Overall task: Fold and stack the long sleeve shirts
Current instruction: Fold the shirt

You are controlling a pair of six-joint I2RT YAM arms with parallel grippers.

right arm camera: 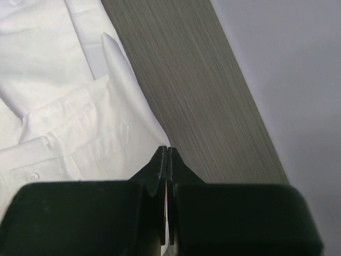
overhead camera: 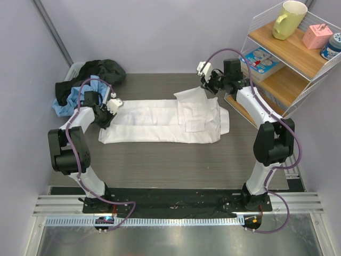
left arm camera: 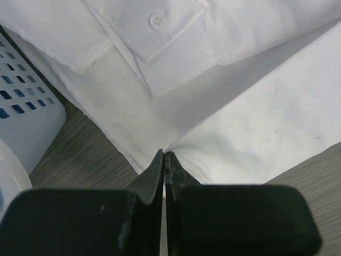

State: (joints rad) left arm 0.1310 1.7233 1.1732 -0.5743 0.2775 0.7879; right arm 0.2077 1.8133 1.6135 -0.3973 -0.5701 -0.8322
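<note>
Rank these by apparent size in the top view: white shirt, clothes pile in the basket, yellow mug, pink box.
1. white shirt
2. clothes pile
3. yellow mug, then pink box. Both sit up on the shelf, nearer the camera.

You had a plain white shirt [overhead camera: 165, 121], a grey worktop [overhead camera: 160, 160] with fine wood grain, a black and light-blue heap [overhead camera: 104, 72] of clothes, a pale yellow mug [overhead camera: 289, 18], a pink box [overhead camera: 317, 36].
</note>
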